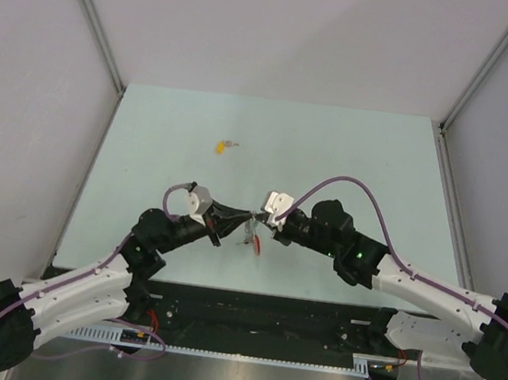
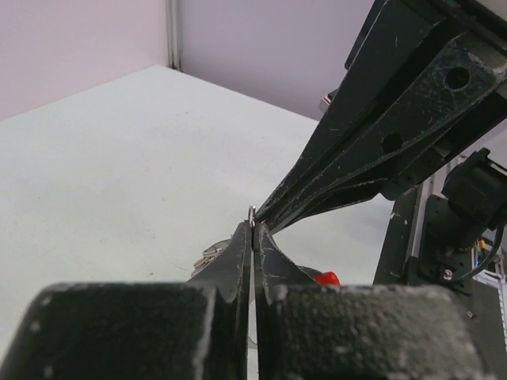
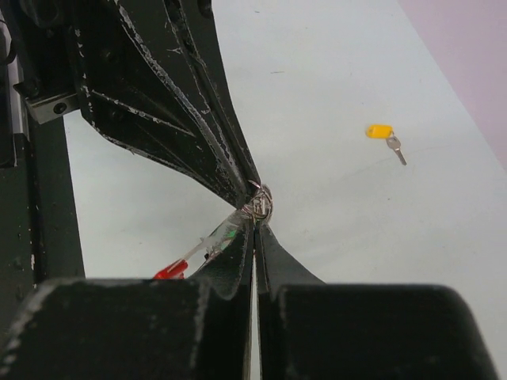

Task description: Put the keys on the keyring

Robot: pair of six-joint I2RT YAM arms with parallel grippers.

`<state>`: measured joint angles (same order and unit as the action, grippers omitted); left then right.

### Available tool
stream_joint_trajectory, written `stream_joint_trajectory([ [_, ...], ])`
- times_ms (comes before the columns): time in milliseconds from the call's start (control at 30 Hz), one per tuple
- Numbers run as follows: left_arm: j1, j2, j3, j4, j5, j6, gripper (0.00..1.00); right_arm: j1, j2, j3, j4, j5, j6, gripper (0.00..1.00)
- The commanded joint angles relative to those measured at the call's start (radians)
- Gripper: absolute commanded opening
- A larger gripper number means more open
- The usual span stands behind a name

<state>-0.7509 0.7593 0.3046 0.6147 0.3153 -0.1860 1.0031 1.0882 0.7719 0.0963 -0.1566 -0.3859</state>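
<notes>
My left gripper [image 1: 244,218] and right gripper [image 1: 261,219] meet tip to tip above the table's middle. Both are shut on the keyring's small silver ring [image 3: 261,202], which also shows as a thin wire at the left gripper's tips [image 2: 251,212]. The keyring's red part [image 1: 255,242] hangs below them, and also shows in the wrist views [image 2: 325,278] [image 3: 170,271], with grey chain [image 2: 206,257] beside the left finger. A green glint [image 3: 230,234], perhaps the green key, shows beside my right finger. The yellow key [image 1: 220,146] lies alone on the table farther back, also in the right wrist view [image 3: 381,131].
The pale green table [image 1: 360,157] is walled at the back and both sides. A black rail [image 1: 258,311] with cables runs along the near edge by the arm bases.
</notes>
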Motion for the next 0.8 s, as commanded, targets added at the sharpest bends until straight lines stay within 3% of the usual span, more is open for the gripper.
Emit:
stream_joint_trajectory([
  [0, -0.016, -0.021, -0.018, 0.201, -0.038, -0.067, 0.00, 0.012, -0.017, -0.011, 0.048, 0.055, -0.007, 0.00],
  [33, -0.016, -0.025, -0.030, 0.201, -0.033, -0.069, 0.01, 0.012, -0.019, -0.013, 0.042, 0.060, -0.016, 0.00],
  [267, -0.016, -0.083, -0.015, 0.027, -0.007, -0.035, 0.32, 0.015, -0.036, -0.011, 0.028, 0.031, -0.051, 0.00],
  [500, -0.013, -0.137, 0.074, -0.285, -0.061, 0.074, 0.41, 0.032, -0.030, 0.003, 0.005, 0.020, -0.074, 0.00],
  [567, -0.015, -0.106, 0.132, -0.393, -0.045, 0.129, 0.45, 0.035, -0.030, 0.001, 0.000, 0.017, -0.080, 0.00],
  [767, 0.016, 0.000, 0.280, -0.616, 0.077, 0.253, 0.46, 0.040, -0.040, 0.004, -0.021, 0.012, -0.094, 0.00],
])
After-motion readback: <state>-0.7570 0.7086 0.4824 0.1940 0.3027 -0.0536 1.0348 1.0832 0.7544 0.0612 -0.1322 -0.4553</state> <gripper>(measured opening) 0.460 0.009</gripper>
